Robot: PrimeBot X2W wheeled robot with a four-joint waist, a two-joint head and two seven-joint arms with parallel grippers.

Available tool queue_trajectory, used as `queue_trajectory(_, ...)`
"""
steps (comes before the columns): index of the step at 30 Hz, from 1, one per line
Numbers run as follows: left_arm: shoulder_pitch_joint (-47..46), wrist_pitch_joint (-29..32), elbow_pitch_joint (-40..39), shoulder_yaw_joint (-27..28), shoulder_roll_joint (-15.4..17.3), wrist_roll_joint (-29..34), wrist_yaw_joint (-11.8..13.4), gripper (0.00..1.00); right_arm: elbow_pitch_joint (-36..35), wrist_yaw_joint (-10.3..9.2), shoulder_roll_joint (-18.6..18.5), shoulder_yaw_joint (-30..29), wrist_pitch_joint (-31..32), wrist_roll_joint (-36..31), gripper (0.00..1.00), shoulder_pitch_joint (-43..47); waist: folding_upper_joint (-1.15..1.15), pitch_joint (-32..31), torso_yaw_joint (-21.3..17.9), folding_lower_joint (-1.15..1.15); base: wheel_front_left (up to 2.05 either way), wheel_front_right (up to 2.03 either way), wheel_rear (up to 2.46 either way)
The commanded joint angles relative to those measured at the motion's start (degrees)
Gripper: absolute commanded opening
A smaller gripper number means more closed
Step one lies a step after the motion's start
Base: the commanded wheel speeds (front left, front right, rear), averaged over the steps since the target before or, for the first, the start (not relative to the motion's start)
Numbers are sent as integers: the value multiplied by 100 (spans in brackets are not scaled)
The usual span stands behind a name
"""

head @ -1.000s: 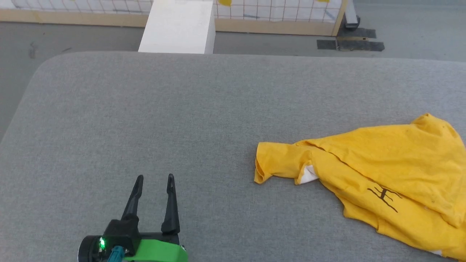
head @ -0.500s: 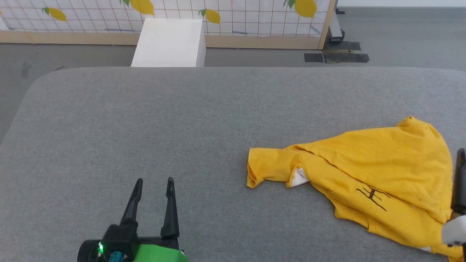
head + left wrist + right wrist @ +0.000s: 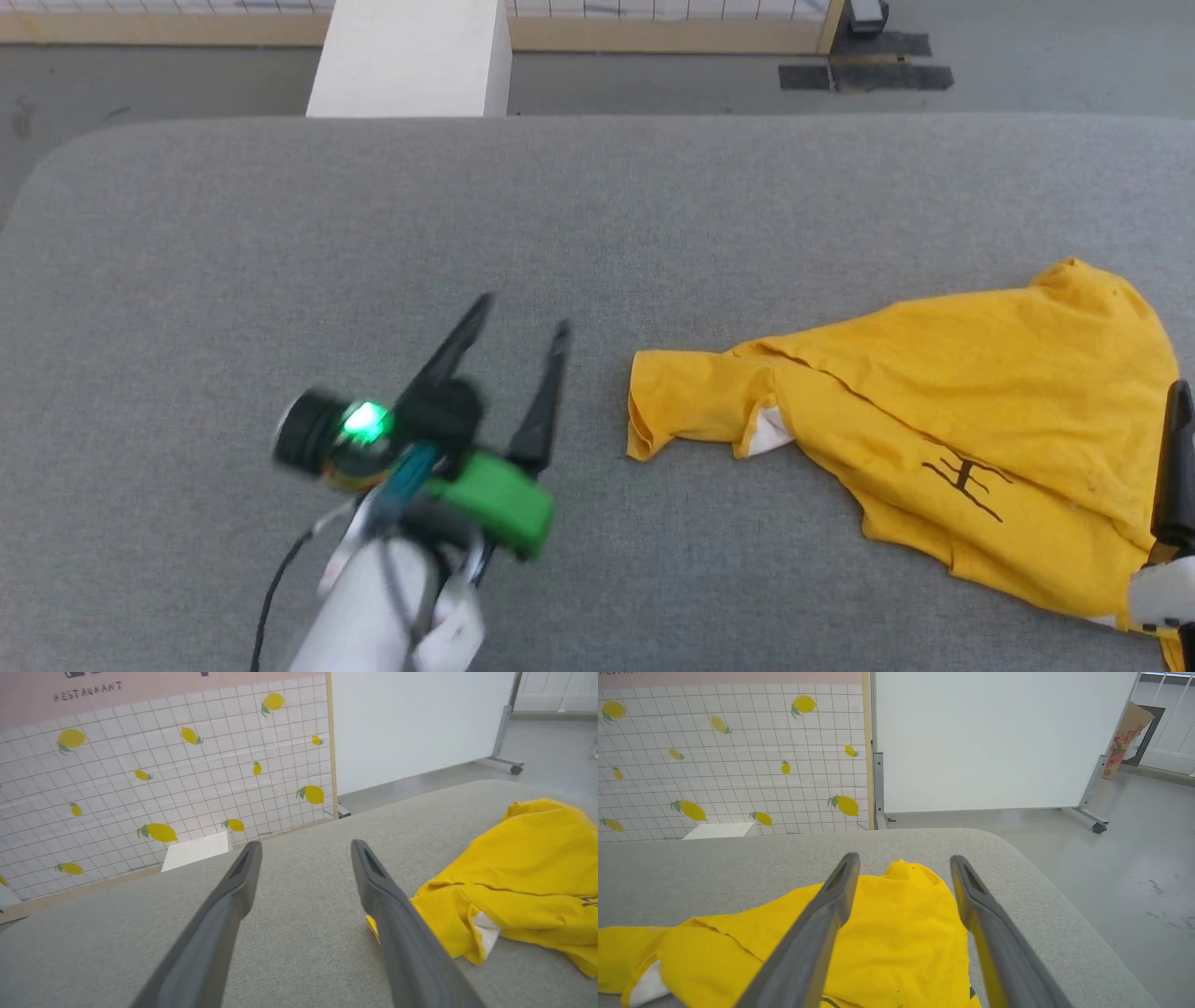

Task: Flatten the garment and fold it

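The garment, a bright yellow T-shirt, lies crumpled on the right half of the grey table. A black line mark shows on its front, and a white patch peeks out near its left sleeve. My left gripper hovers open just left of the sleeve end, fingers angled up and right, not touching the cloth. In the left wrist view the garment lies right of the open fingers. My right gripper stands open above the garment; one dark finger shows at the head view's right edge.
A white box stands on the floor beyond the table's far edge, in front of a tiled lemon-print panel. Black tape patches mark the floor at the back right. A white wheeled partition stands past the table's right end.
My left gripper has risen and swung right toward the garment's sleeve, its forearm now in view. The head camera has tilted down. The garment has kept its shape.
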Motion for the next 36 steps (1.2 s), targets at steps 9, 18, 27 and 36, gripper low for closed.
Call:
queue_trajectory(9,-1589,1752,1454,-920,-165,-84,-474,100,-151,-9,3,104,133,52,100,-304,0,538,-150,0,0,0,0)
queue_trajectory(18,-1876,2611,2565,-1231,-234,-713,-529,100,-12,-9,4,143,145,147,100,-334,0,724,-361,0,0,0,0)
queue_trajectory(27,-1906,2353,2884,-1361,-160,-1099,-471,0,81,-9,4,135,145,132,100,-303,0,518,-279,0,0,0,0)
queue_trajectory(36,-429,2113,1065,-168,329,-2072,152,0,-10,-9,4,165,304,109,100,-27,0,0,119,0,0,0,0)
